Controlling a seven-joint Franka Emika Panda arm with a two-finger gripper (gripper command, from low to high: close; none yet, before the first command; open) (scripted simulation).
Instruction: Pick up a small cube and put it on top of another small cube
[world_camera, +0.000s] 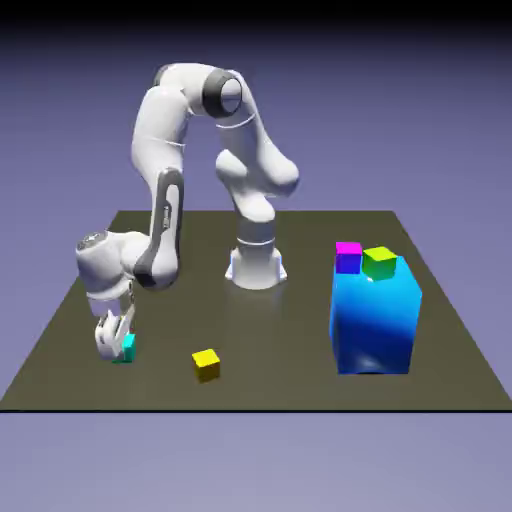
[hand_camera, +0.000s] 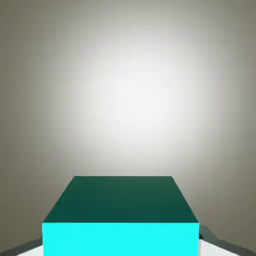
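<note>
Gripper (world_camera: 116, 352), closed on cyan cube (world_camera: 128, 348) at table's near left; yellow cube (world_camera: 206, 365), possible stacking base, to its right.

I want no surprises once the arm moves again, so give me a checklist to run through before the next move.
- Gripper closed on the cyan cube, a finger at each side: ok.
- Cyan cube squared up between the fingers: ok.
- Cyan cube lifted off the table: cannot tell; it looks down at table level.
- Yellow cube with nothing on top: ok.
- Cyan cube on top of another small cube: not ok, not yet done.
</note>
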